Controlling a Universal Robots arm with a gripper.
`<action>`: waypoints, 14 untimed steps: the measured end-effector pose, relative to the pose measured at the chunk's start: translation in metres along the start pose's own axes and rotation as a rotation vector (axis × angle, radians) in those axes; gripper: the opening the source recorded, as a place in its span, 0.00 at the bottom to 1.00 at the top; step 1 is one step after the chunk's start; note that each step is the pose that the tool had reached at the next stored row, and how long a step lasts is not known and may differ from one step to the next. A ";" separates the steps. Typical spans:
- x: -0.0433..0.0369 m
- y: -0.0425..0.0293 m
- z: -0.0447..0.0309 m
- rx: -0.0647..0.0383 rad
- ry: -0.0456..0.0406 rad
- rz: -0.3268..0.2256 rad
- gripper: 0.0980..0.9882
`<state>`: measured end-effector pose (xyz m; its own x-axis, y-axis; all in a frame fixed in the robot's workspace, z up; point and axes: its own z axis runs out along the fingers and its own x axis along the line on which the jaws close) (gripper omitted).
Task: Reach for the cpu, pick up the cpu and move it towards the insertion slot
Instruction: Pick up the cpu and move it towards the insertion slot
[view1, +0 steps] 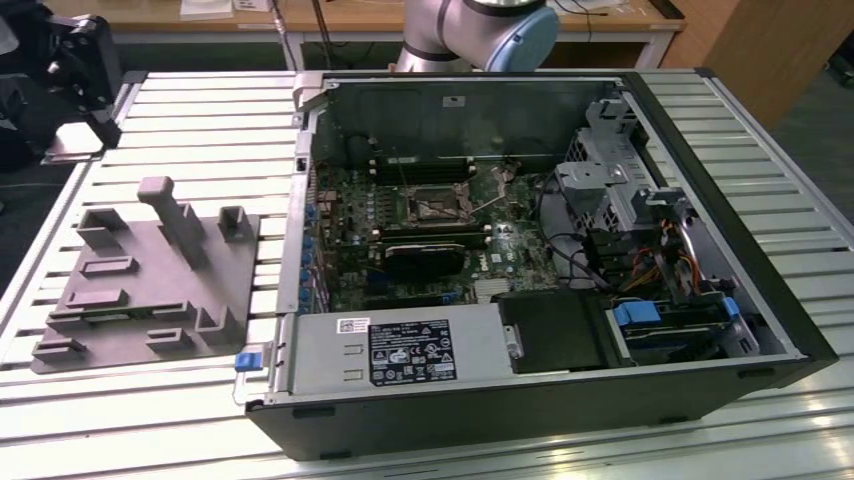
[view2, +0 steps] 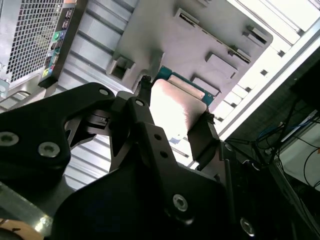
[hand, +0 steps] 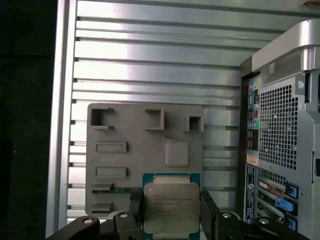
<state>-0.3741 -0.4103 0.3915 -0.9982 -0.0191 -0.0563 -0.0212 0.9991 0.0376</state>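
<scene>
In the exterior view an open computer case (view1: 534, 410) lies on the slatted metal desk (view1: 200, 110), with part of the arm (view1: 481, 30) behind it. Inside the case, the insertion slot (view1: 438, 207) sits on the green board (view1: 350, 285), a shiny frame around a dark centre. A grey plastic fixture (view1: 147, 290) lies on the desk just beside the case, to the exterior view's left.

In the second wrist view the gripper (view2: 177, 100) holds the cpu (view2: 172, 112). Its two black fingers (view2: 200, 137) are closed on opposite edges, and the chip catches a bright glare. The fixture (view2: 165, 40) lies beyond it.

In the first wrist view the cpu (hand: 171, 210) is clamped between the fingers (hand: 207, 210), its silvery top facing the camera. It is over the fixture's (hand: 130, 165) edge, well away from the case's rear grille (hand: 277, 130).
</scene>
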 end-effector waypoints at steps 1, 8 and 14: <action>-0.0025 -0.0001 0.0001 0.000 0.0000 0.000 0.50; -0.0184 -0.0004 0.0010 0.000 0.0000 0.000 0.50; -0.0301 -0.0006 0.0017 0.000 -0.0001 0.000 0.50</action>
<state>-0.3440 -0.4103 0.3914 -0.9982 -0.0191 -0.0564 -0.0212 0.9991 0.0377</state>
